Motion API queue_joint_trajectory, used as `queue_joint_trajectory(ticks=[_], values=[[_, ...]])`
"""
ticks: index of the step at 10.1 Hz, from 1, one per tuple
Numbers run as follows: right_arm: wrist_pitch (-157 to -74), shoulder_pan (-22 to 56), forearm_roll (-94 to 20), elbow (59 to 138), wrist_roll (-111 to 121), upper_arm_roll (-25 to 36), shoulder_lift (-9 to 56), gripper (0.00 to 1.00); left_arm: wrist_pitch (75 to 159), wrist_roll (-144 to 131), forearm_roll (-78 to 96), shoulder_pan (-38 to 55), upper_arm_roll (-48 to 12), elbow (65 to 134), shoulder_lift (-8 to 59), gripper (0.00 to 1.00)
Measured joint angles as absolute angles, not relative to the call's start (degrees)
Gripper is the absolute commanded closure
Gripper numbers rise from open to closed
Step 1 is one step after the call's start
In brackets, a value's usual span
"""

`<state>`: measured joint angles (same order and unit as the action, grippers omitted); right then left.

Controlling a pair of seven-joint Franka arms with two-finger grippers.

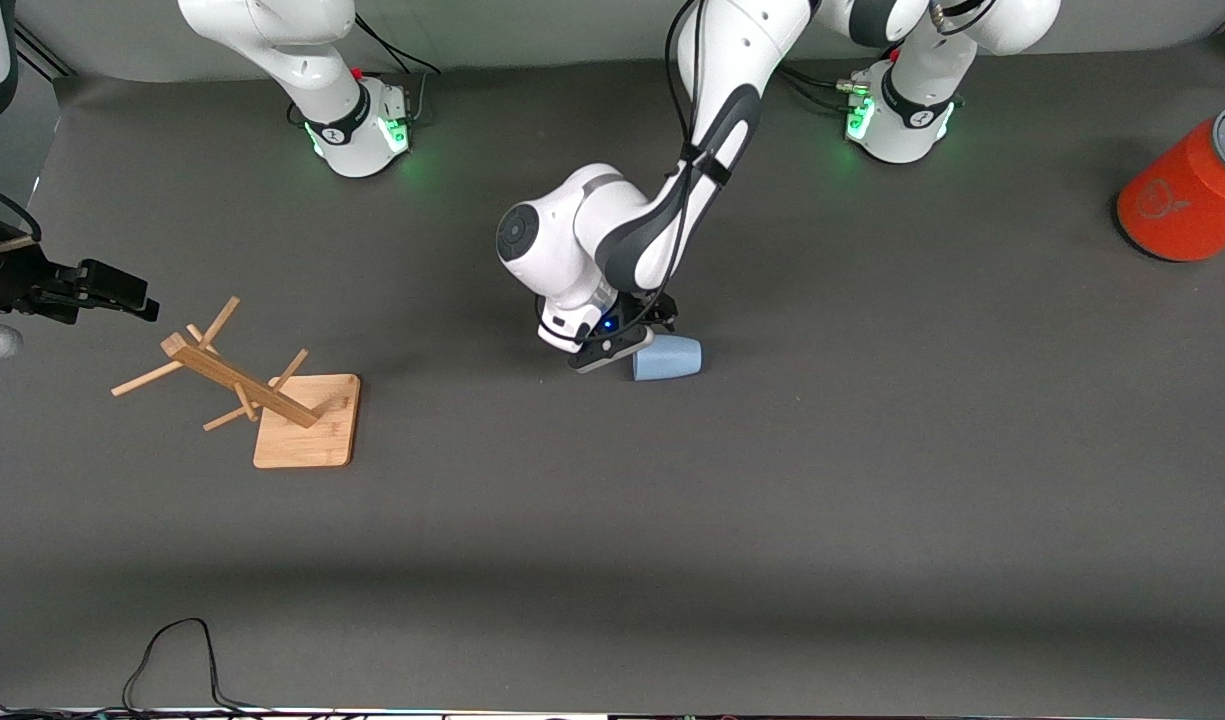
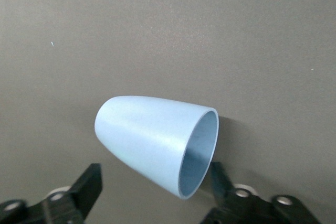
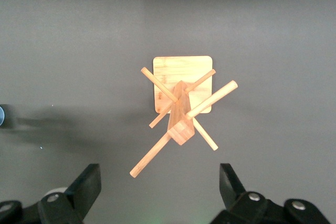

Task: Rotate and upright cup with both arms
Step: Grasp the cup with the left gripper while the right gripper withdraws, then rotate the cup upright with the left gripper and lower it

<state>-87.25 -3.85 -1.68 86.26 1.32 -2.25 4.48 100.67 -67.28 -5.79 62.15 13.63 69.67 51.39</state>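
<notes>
- At mid-table, well apart from the wooden peg rack [image 1: 272, 395] and toward the left arm's end from it, the cup [image 1: 668, 357] lies on its side on the dark table [image 1: 772, 520].
- Its long axis runs roughly along the table's length: the wide open mouth faces the rack's way, the narrow closed base points toward the orange cylinder [image 1: 1187, 195].
- The left gripper [image 1: 627, 340] is down low right at the cup, at the rim end, and it's the nearer one by a long way.
- In the left wrist view the cup [image 2: 157, 145] sits between the two black fingers [image 2: 86, 187], spread wide on either side, one near the tapered wall, the other by the rim. No pinch that I can see; whether a pad touches the plastic I can't tell.
- The right gripper [image 1: 97, 290] hangs in the air over the rack, waiting, fingers parted and holding nothing; the right wrist view looks straight down on the rack [image 3: 181, 106].
- My read: everything turns on that sideways axis. The left fingers straddle the cup roughly along its length, so closing there would squeeze it end to end.
- Risk, as I judge it: a smooth tapered wall could squirt out of the pinch.
</notes>
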Motion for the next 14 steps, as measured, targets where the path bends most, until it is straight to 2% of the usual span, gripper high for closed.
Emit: queue_joint_trajectory(ticks=[8,14], values=[[-87.53,-1.95,-1.54,86.28,1.79,-0.24,4.45,0.00,93.33,-60.93,-4.51,61.49,14.67,67.23,50.75,1.00],[-87.54,-1.91,-1.54,86.50,1.79,-0.17,4.47,0.00,92.46,-33.09,13.48,47.86,15.10,67.40,45.74,1.00]])
